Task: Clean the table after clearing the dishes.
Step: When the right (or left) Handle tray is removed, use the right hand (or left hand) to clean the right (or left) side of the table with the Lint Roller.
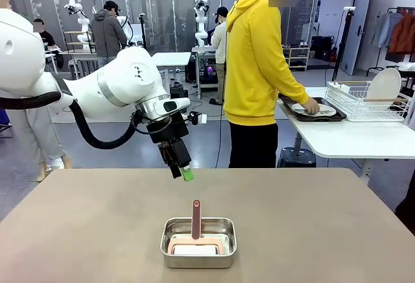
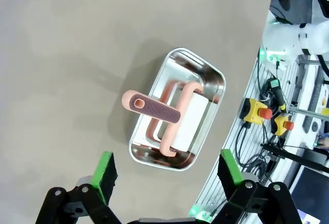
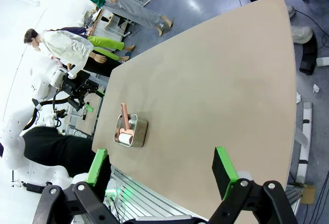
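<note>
The taupe table (image 1: 311,218) carries a steel pan (image 1: 198,242) near its front edge, with a pink-handled roller (image 1: 196,221) resting in it. My left gripper (image 1: 183,171) hangs open above the table, behind the pan. In the left wrist view that gripper (image 2: 165,156) looks straight down on the pan (image 2: 177,110) and the roller (image 2: 154,108), with nothing between its green pads. My right gripper (image 3: 160,165) is open and high up, off the table (image 3: 205,90). The dishes (image 1: 313,110), a white plate on a dark tray, lie on the white side table under the person's hand.
A person in a yellow hoodie (image 1: 259,69) stands right of centre, bent to the white side table (image 1: 350,140). A wire dish rack (image 1: 369,98) with a plate stands there. From the right wrist the pan (image 3: 130,131) sits near one table edge.
</note>
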{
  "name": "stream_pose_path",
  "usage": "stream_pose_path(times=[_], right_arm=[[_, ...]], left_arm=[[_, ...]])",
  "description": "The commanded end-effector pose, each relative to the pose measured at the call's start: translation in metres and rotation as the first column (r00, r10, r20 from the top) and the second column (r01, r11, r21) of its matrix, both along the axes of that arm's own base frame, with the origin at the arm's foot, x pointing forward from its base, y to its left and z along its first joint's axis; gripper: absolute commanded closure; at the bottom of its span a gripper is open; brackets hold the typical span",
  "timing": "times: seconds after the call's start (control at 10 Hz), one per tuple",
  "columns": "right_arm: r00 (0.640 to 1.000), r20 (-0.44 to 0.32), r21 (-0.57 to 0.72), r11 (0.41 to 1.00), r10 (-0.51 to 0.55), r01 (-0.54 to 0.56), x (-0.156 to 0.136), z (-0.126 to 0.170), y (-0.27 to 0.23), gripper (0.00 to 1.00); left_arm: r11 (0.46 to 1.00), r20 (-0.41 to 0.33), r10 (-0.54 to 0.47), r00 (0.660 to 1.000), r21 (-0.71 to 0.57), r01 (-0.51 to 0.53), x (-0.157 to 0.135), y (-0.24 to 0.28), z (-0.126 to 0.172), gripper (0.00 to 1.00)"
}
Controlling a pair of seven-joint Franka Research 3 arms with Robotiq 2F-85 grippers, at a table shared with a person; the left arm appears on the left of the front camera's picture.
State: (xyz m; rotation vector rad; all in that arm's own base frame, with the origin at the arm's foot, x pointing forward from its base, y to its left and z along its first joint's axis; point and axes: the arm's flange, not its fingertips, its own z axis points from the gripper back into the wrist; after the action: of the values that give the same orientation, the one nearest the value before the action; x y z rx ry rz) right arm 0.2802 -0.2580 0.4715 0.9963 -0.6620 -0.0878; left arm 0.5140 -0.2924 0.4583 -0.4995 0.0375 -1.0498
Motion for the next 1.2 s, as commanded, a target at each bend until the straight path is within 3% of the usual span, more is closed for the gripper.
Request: stream_pose_path(times=[0.0,0.2,0.3,0.7,1.1], right_arm=[[1.0,0.02,0.002,1.0,0.003,-0.003,-0.001,0.0,0.001,0.0],[1.0,0.02,0.002,1.0,0.003,-0.003,-0.001,0.0,0.001,0.0],[1.0,0.02,0.002,1.0,0.003,-0.003,-0.001,0.0,0.001,0.0],[1.0,0.02,0.002,1.0,0.003,-0.003,-0.001,0.0,0.001,0.0],[1.0,0.02,0.002,1.0,0.003,-0.003,-0.001,0.0,0.001,0.0]], left_arm=[[0.994,-0.005,-0.099,0.995,0.042,0.099,0.011,-0.002,-0.013,0.0],[0.974,-0.056,-0.217,0.975,0.057,0.22,0.034,-0.016,-0.027,0.0],[0.966,-0.09,-0.235,0.968,0.089,0.242,0.045,-0.019,-0.032,0.0],[0.948,-0.25,-0.311,0.917,-0.015,0.317,0.077,-0.022,-0.07,0.0],[0.933,-0.283,-0.358,0.89,-0.072,0.352,0.082,-0.038,-0.099,0.0]])
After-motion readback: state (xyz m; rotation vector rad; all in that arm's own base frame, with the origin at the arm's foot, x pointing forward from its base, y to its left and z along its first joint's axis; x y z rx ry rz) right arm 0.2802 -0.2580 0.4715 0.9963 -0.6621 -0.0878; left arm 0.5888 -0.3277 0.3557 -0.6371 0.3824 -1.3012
